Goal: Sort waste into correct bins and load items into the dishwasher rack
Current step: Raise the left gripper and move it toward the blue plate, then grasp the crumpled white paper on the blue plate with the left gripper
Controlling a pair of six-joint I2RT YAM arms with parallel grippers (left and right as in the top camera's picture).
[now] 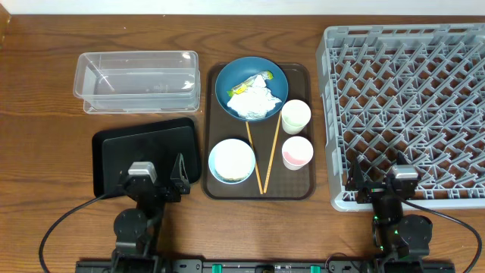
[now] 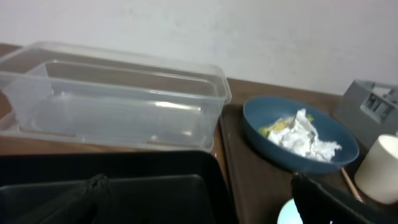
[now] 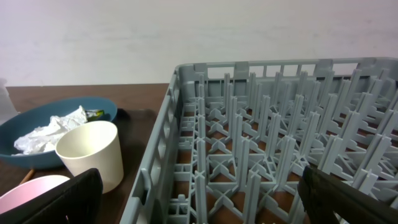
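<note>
My left pincer (image 2: pixel 208 202) hangs wide over the black tray (image 1: pixel 121 148), a low flat bed I could cross freely. Beyond it the clear tub (image 1: pixel 136 80) stands tall as a wall, its mouth open upward. On the brown tray (image 1: pixel 303 186) things crowd — pale-green cup (image 1: pixel 295 115) and pink cup (image 1: pixel 297 152) nearly touching, chopsticks (image 1: pixel 267 163) filling the lane beside the light-blue bowl (image 1: pixel 231 161). My right pincer (image 3: pixel 208 205), also wide, faces the rack (image 1: pixel 409 98) — its upright pegs block any low sweep.

left arm (image 1: pixel 135 224) low | left fingers (image 2: pixel 68 202) spread wide | right arm (image 1: pixel 400 231) low | right fingers (image 3: pixel 56 199) spread wide
</note>
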